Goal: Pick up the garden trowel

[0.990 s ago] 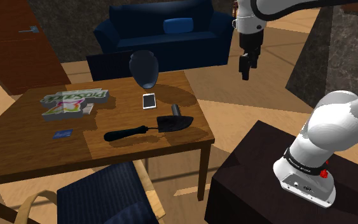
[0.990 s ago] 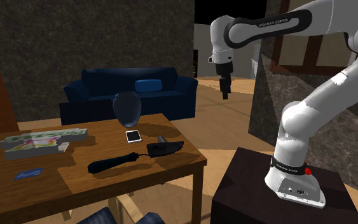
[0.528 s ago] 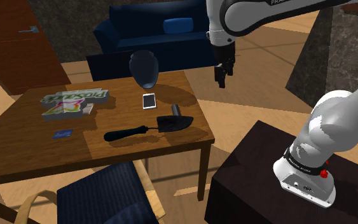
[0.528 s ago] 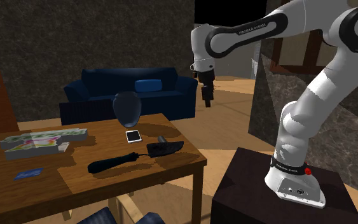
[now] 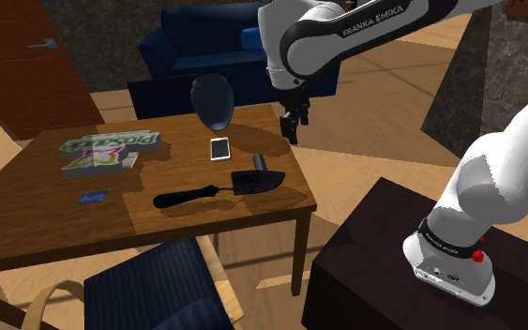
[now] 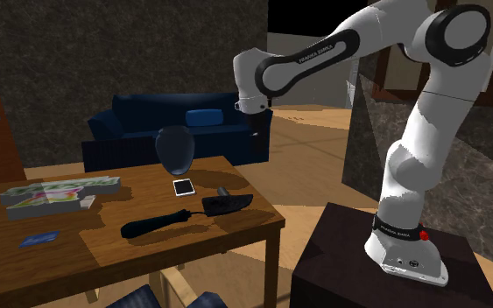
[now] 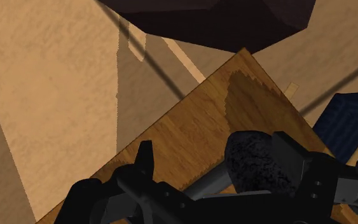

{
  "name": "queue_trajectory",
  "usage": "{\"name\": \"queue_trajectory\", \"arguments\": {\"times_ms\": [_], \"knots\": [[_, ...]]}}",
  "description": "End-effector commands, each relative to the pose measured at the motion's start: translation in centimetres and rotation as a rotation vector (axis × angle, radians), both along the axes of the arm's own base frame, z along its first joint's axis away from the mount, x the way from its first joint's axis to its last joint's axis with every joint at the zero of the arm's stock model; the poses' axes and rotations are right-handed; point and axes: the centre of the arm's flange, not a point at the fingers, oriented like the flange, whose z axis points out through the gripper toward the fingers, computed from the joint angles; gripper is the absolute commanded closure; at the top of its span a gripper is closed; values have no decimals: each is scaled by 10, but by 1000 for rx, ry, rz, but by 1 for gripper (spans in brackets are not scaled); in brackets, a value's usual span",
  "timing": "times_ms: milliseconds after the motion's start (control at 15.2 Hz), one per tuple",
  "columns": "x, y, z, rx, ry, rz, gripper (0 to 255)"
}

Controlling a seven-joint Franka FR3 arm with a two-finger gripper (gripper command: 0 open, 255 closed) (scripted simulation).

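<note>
From the shoulder view, a brown wooden table (image 5: pixel 55 225) stood on a pale plank floor (image 5: pixel 384 122). At its twelve o'clock sat a dark blue sofa (image 5: pixel 205 47) with a lighter blue cushion (image 6: pixel 203 118). A brown door (image 5: pixel 27 66) was at ten o'clock, and a blue-seated chair (image 5: pixel 149 286) at six. Rough dark walls (image 6: pixel 104 52) stood behind, with a black area (image 6: pixel 297 13) past one edge.
</note>
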Motion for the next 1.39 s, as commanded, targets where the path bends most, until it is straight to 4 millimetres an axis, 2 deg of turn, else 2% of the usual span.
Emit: {"name": "queue_trajectory", "arguments": {"times_ms": [0,660,1320], "knots": [[12,21,-12,-2,-1,24,0],[81,120,-66,-15,-5,143,0],[139,225,-122,-29,-9,261,0]]}}
